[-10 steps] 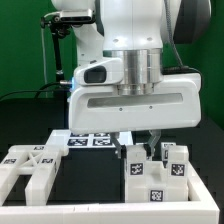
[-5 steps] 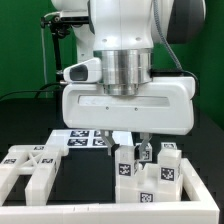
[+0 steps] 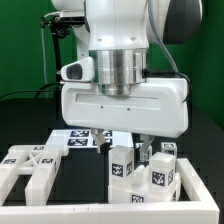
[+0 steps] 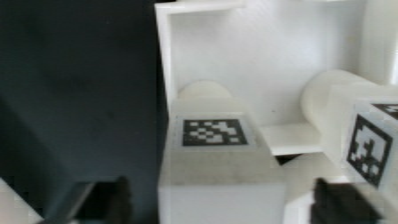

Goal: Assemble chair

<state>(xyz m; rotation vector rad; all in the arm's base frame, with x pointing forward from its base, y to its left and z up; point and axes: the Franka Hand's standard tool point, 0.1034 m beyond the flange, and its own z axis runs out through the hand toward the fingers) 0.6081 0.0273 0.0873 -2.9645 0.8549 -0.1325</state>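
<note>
The chair is in loose white parts. A cluster of chunky tagged bars stands at the exterior view's right, and one upright tagged bar is at its left end. My gripper hangs right over that bar, open. In the wrist view the same bar, with a square tag on it, sits between my dark fingertips, and a slim gap shows on each side. My gripper holds nothing. The flat X-braced panel lies at the exterior view's left.
The marker board lies on the black table behind the parts. A low white wall runs along the right of the bar cluster. A second tagged bar stands close beside the one between my fingers.
The gripper and the tagged bars under it shifted toward the exterior view's left. The jaws, shut on the bar before, now stand apart from it.
</note>
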